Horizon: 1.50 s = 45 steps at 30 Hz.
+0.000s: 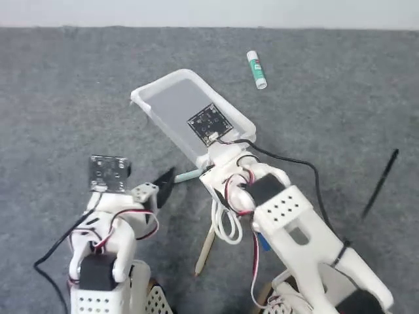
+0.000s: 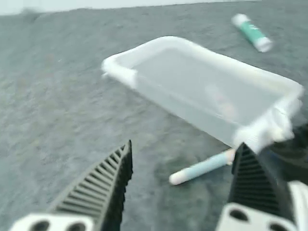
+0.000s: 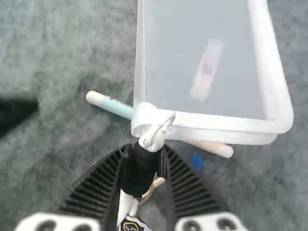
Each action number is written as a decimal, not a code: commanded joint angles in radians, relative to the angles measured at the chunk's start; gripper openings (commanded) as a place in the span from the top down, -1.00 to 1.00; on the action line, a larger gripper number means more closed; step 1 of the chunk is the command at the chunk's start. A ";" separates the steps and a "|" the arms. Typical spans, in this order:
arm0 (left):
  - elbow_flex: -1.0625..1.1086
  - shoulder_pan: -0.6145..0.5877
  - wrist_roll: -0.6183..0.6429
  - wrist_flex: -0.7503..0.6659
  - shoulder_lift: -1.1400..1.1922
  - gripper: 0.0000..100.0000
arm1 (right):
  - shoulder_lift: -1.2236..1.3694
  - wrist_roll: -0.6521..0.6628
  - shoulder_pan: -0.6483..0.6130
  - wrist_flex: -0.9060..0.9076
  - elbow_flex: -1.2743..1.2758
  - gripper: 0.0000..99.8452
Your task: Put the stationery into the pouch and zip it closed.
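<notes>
The translucent white pouch (image 1: 177, 104) lies open-side up on the grey carpet, with nothing clearly inside it. My right gripper (image 3: 144, 151) is shut on the black zipper pull (image 3: 143, 166) at the pouch's near corner (image 1: 211, 157). A light blue pen (image 2: 202, 167) lies half under that corner. My left gripper (image 2: 180, 178) is open just short of this pen, its fingers (image 2: 111, 185) on either side of it. A green and white glue stick (image 1: 256, 69) lies beyond the pouch. A black pen (image 1: 380, 183) is far right. A wooden pencil (image 1: 206, 248) rests between the arms.
A pale pink stick (image 3: 214, 149) pokes out under the pouch's near edge, with a small blue item (image 3: 196, 162) beside it. A black cable (image 1: 294, 162) trails from the right arm. Open carpet lies left of the pouch.
</notes>
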 commanded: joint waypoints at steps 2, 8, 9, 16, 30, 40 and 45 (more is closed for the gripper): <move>-0.045 0.100 0.072 0.002 -0.011 0.37 | -0.119 0.012 0.013 -0.041 0.006 0.99; -0.030 0.097 0.091 -0.003 -0.011 0.37 | -0.196 0.011 0.012 -0.041 0.009 0.99; -0.022 0.100 0.091 -0.005 -0.011 0.37 | -0.202 0.012 0.012 -0.041 0.009 0.99; 0.031 0.098 0.094 -0.083 -0.011 0.37 | -0.214 0.015 -0.007 -0.041 0.009 0.99; 0.039 0.103 0.130 -0.112 -0.011 0.37 | -0.216 0.083 -0.064 -0.041 0.009 0.99; 0.093 0.104 0.135 -0.181 -0.011 0.37 | -0.216 0.086 -0.116 -0.031 0.009 0.99; 0.120 0.106 0.133 -0.216 -0.011 0.37 | -0.216 0.086 -0.120 -0.031 0.009 0.99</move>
